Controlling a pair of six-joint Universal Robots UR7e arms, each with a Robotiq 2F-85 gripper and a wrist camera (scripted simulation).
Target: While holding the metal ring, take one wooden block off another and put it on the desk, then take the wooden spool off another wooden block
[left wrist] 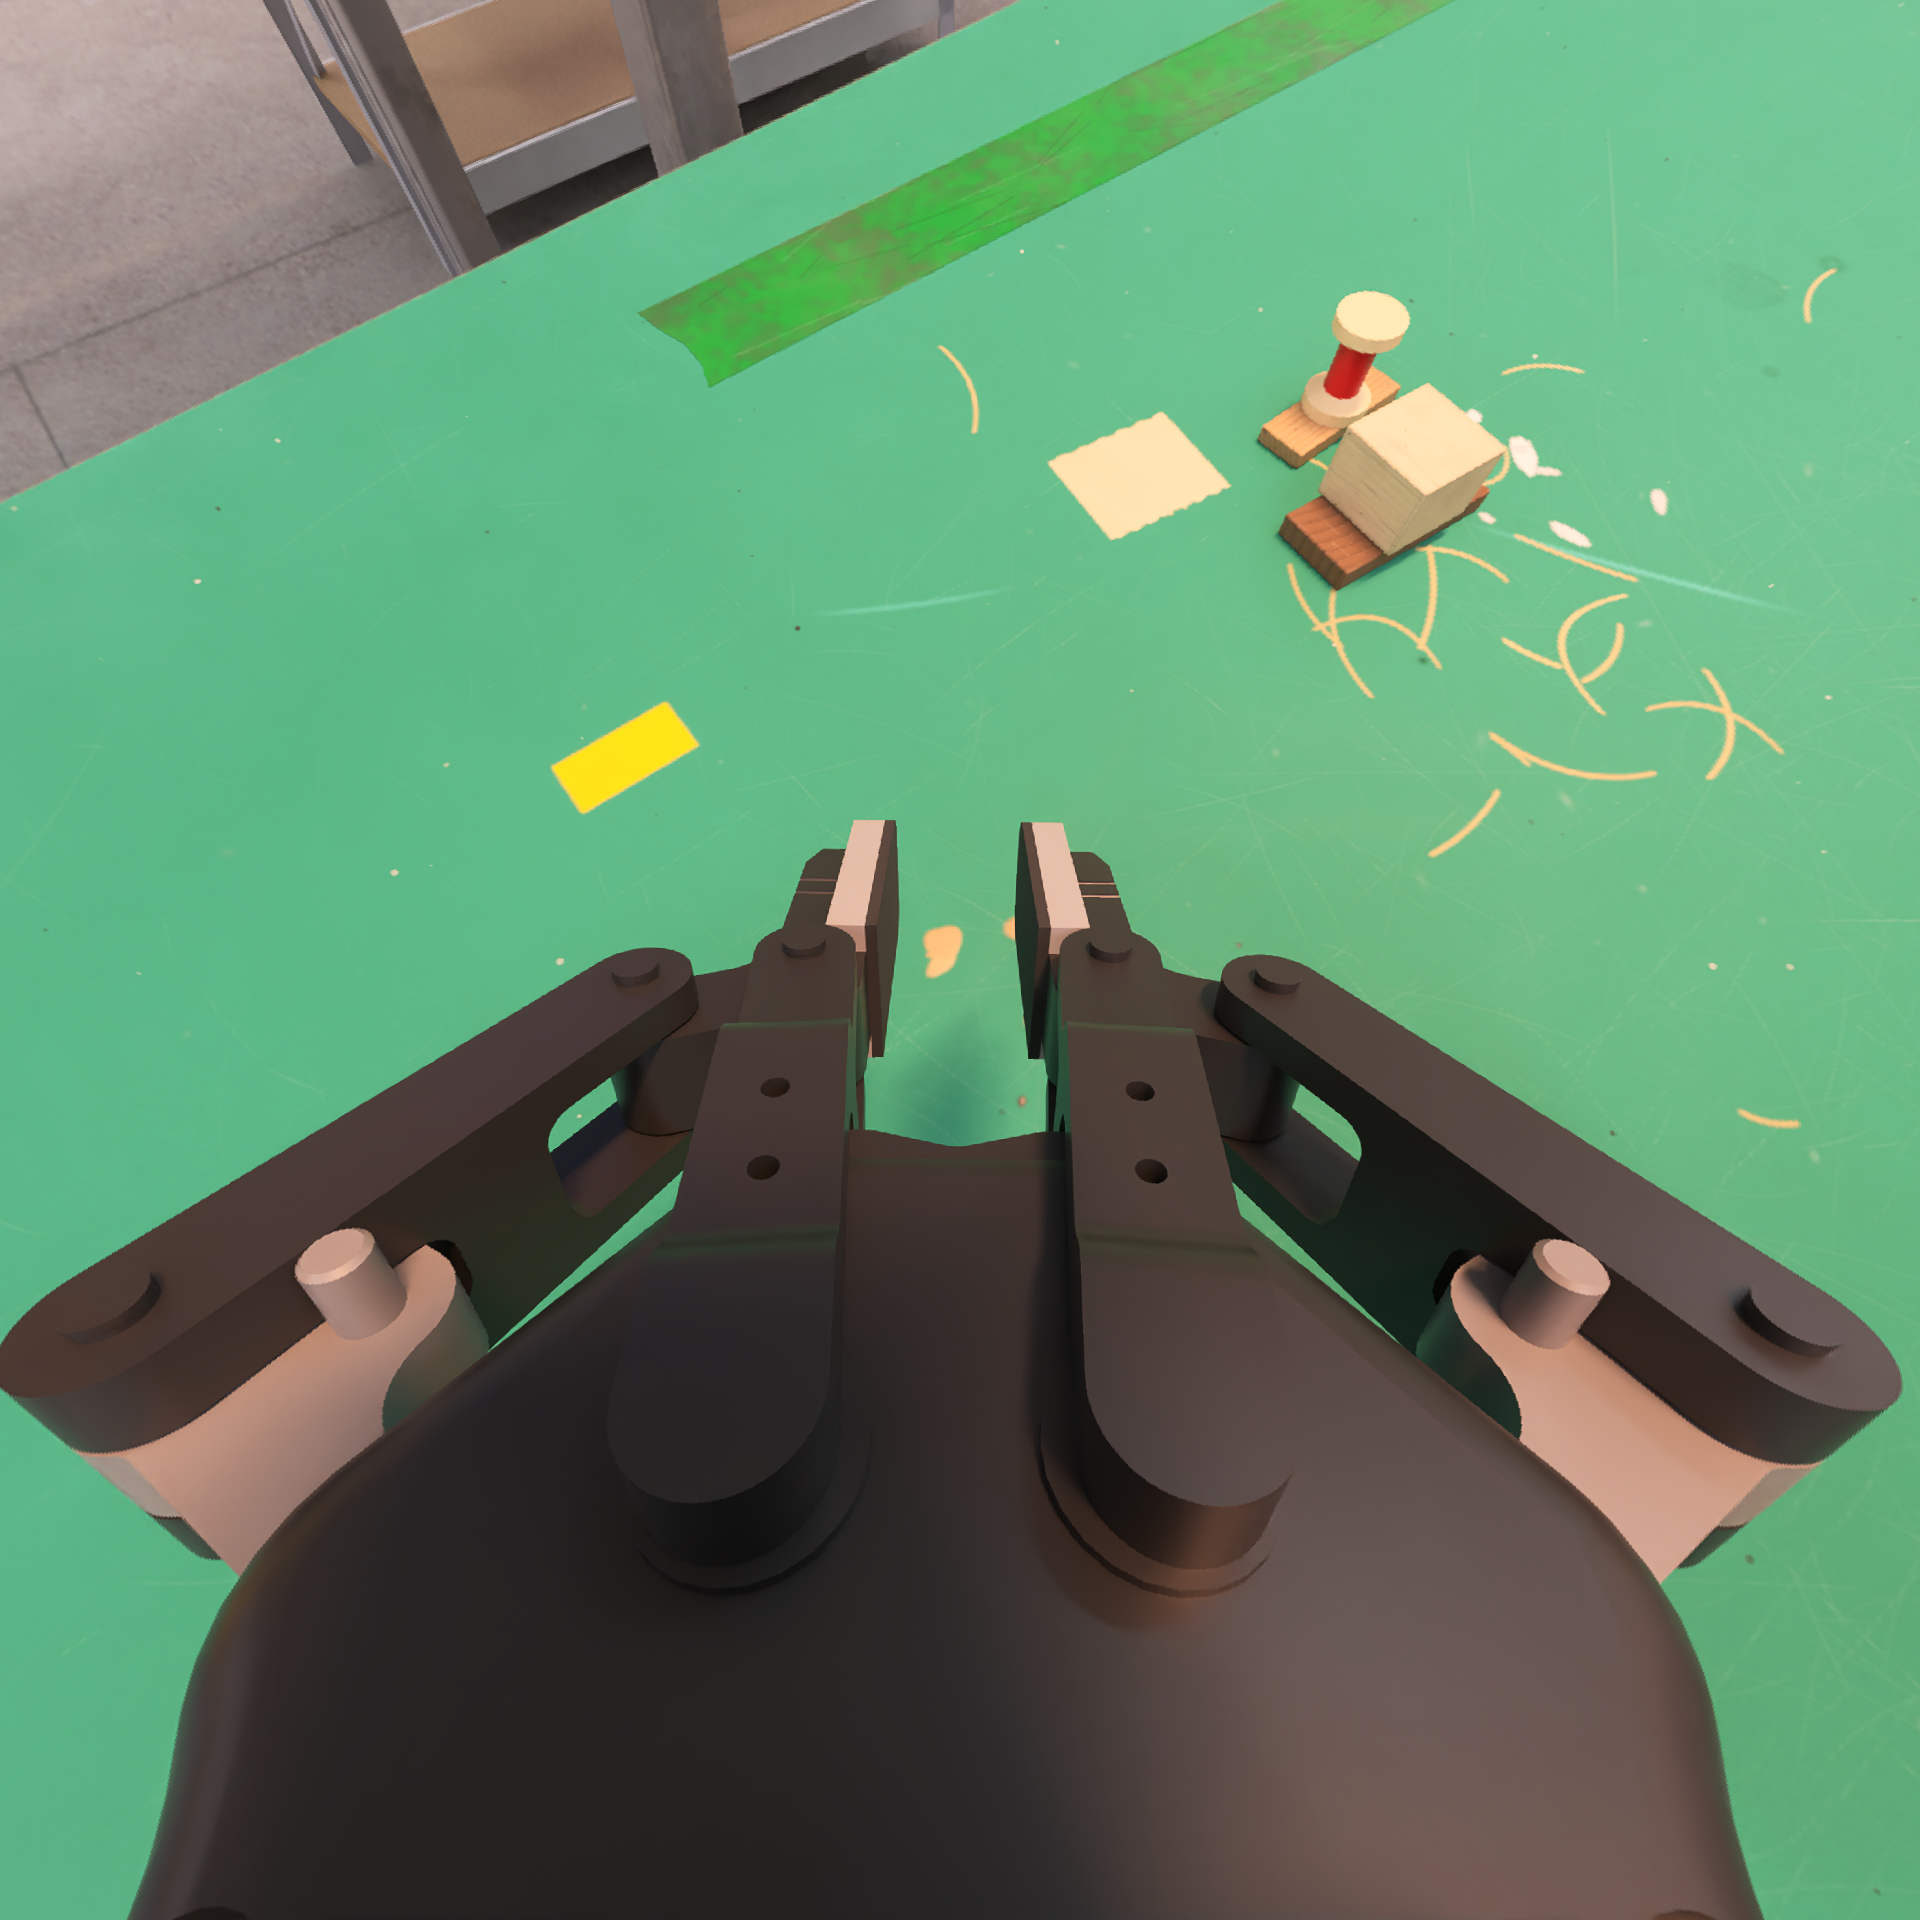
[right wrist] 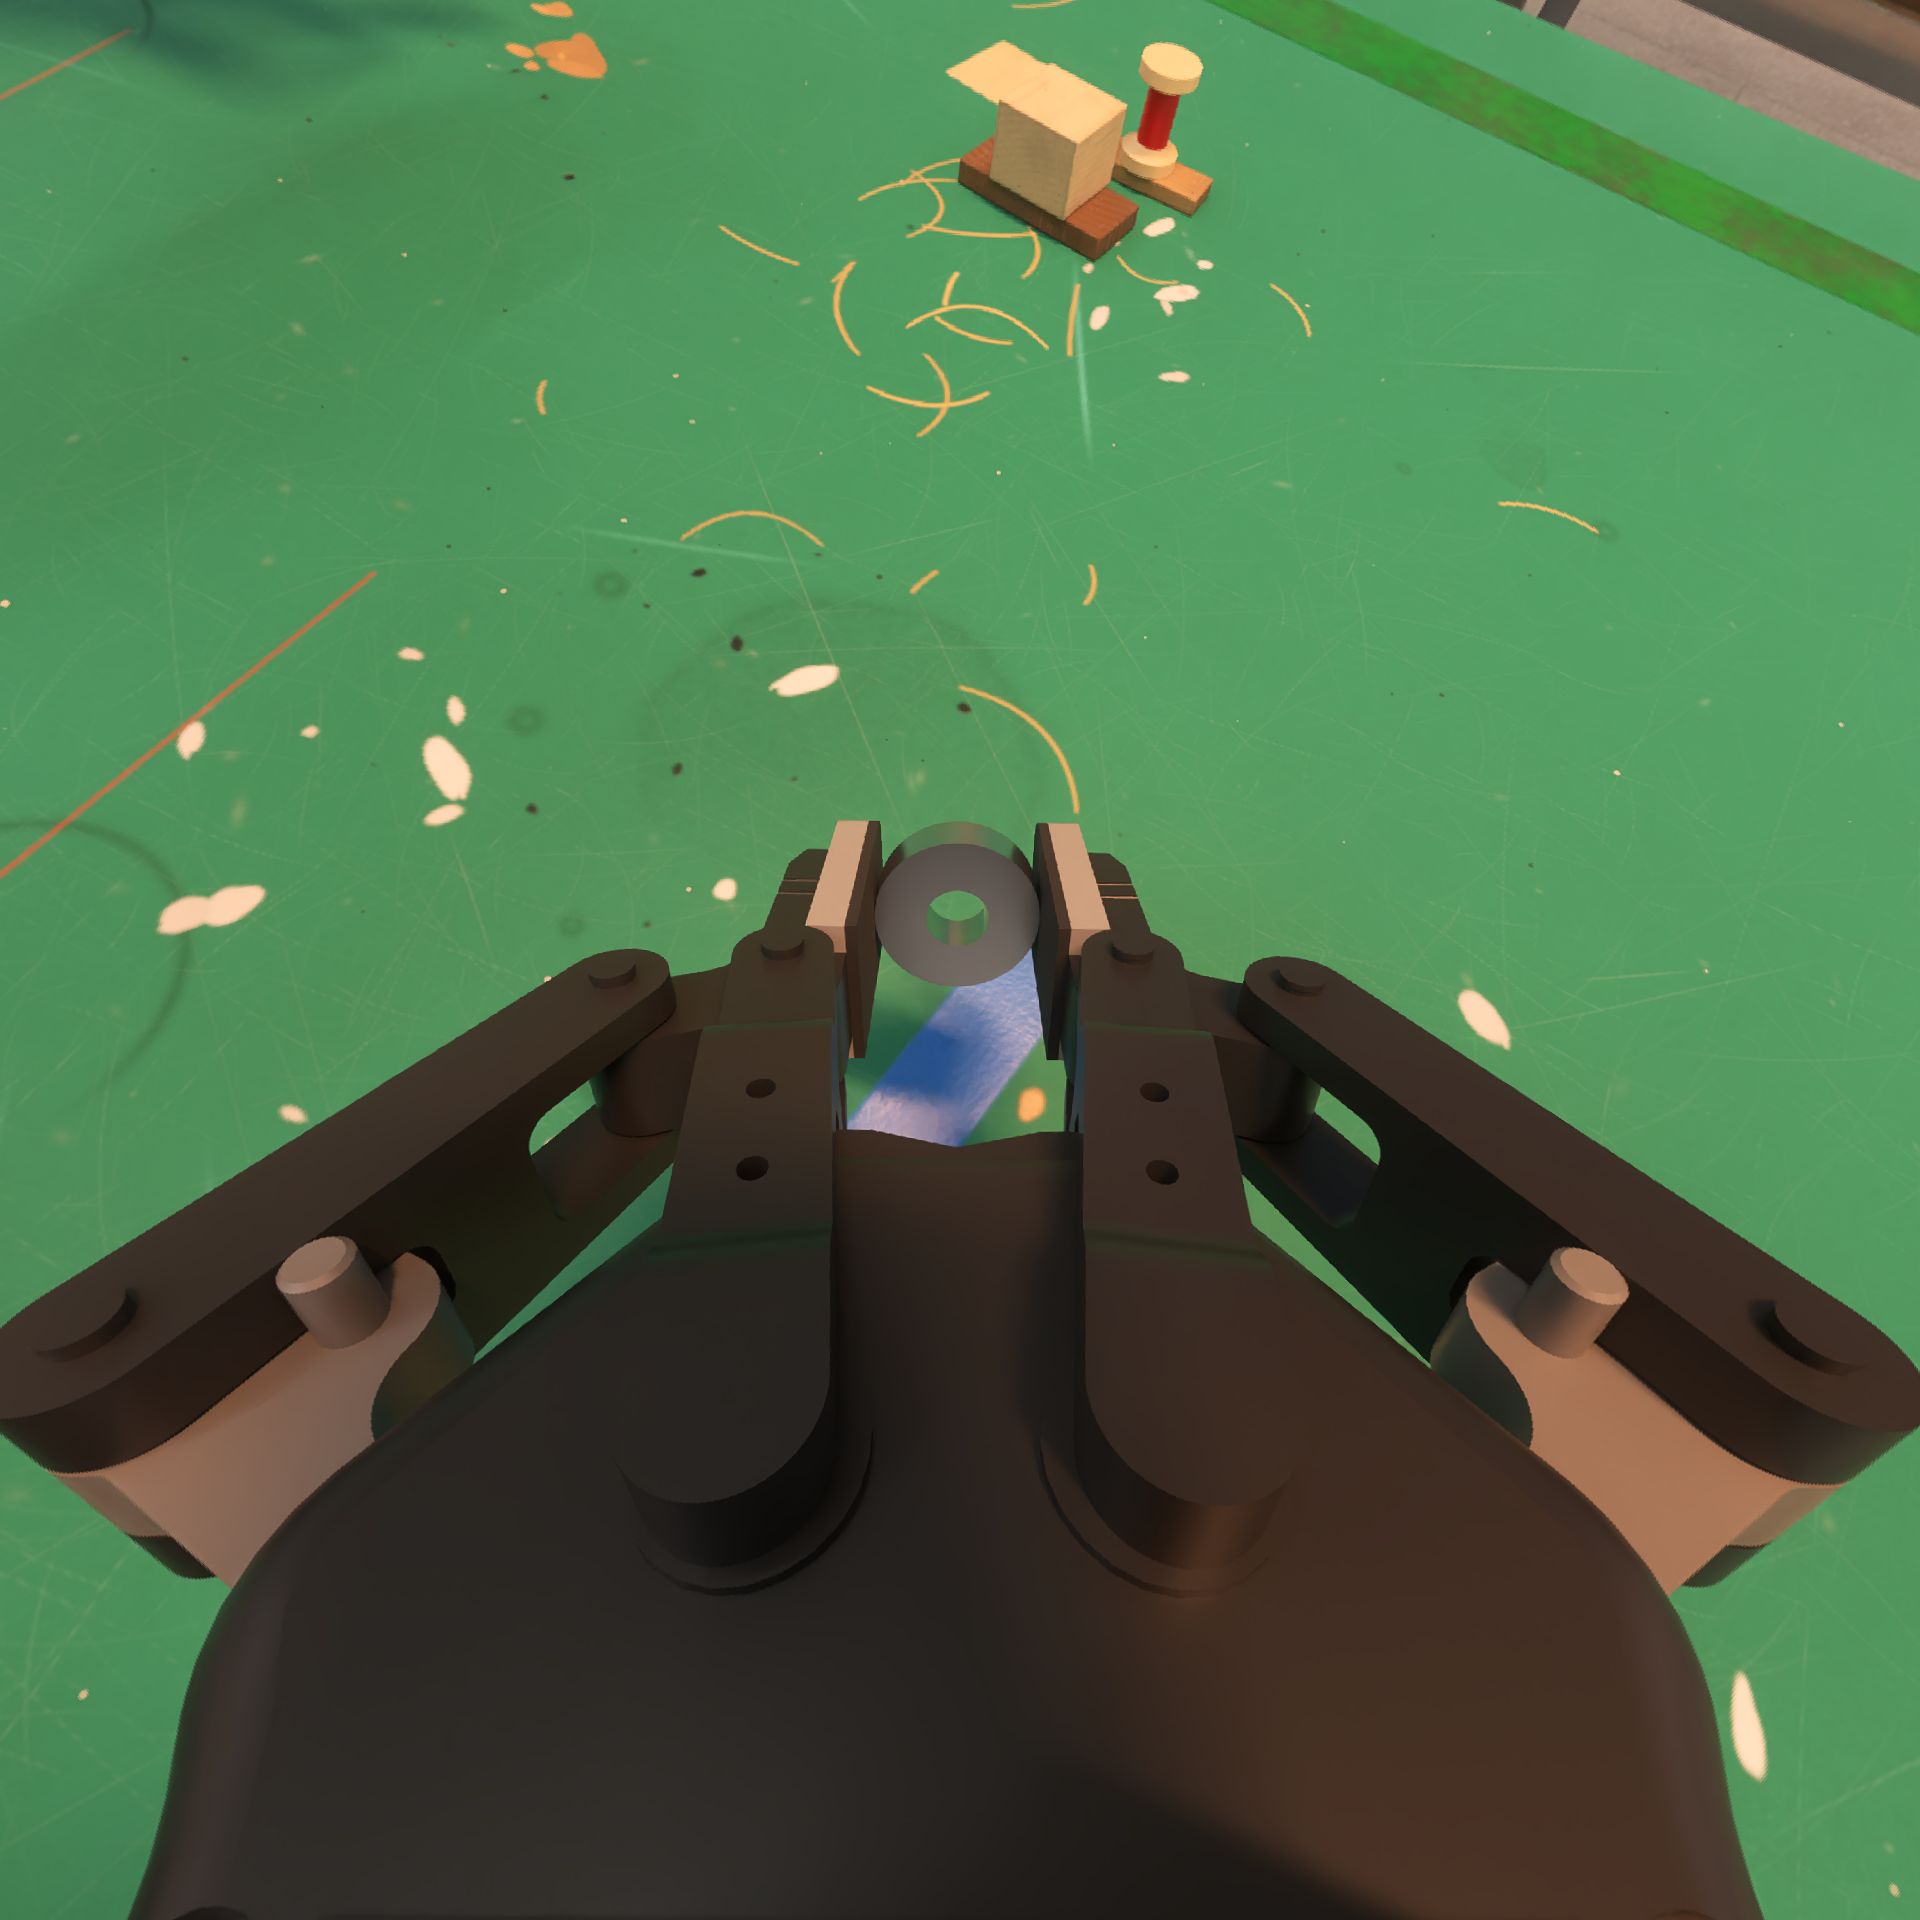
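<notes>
- Metal ring (right wrist: 956,902) sits clamped between the two pads of the right pincer (right wrist: 957,894), held off the green table (right wrist: 1455,727), flat face toward the camera and hole visible
- Left pincer (left wrist: 957,883) hangs over the table with its fingers apart and nothing between them, well apart from the stacks
- Pale wooden cube (left wrist: 1411,468) rests on a dark brown flat block (left wrist: 1335,545); just beside it the wooden spool (left wrist: 1351,358), red in the middle, stands upright on a lighter flat block (left wrist: 1299,428)
- Risk, as I judge it: the ring is gripped only by its curved rim, so a jolt of the right arm, or any easing of the pads, could let it roll or slip out
- Risk: cube and spool stand very close, perhaps touching, so a wide finger approach to the cube may knock the tall, narrow spool over
- Risk: lifting the cube off-centre could drag or tip its thin base block, which in turn may nudge the neighbouring one
- Risk: the spool's slim red waist gives little to grip, and a squeeze on the flanges could pop it loose
- Containers: none visible in either view; only tape strips (left wrist: 1018,177), a cream paper square (left wrist: 1138,475), a yellow patch (left wrist: 623,755) and curled shavings (left wrist: 1558,665) lie flat on the table
</notes>
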